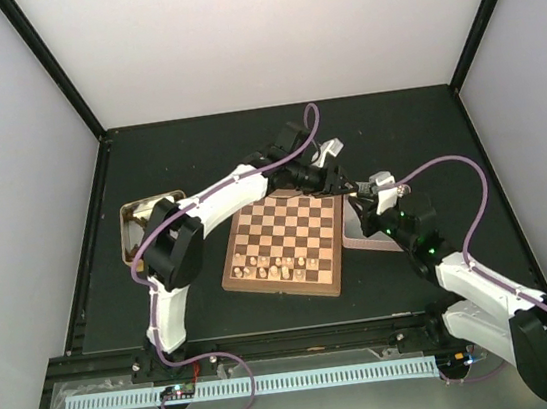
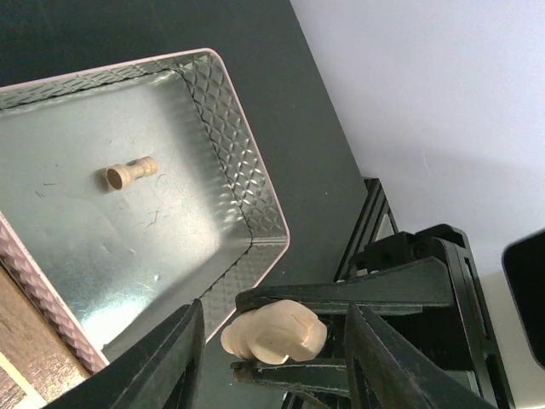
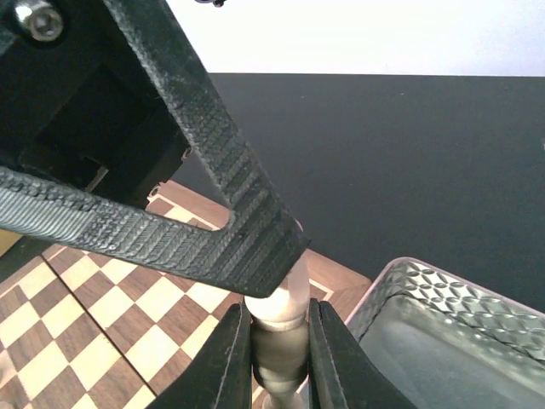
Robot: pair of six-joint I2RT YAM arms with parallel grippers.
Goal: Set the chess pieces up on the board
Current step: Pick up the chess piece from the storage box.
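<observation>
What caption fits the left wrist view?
Left gripper open around a pale piece held by right gripper; second piece lies in tin.

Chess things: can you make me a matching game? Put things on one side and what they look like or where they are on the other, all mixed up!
Things:
1. board
2. lone piece
3. held piece
4. piece row

Places or looks:
A. pinched in the right jaws
B. brown and tan squares
C. standing along the board's near side
D. lying on its side in a tin

Pairs: 1-B, 2-D, 3-A, 4-C
</observation>
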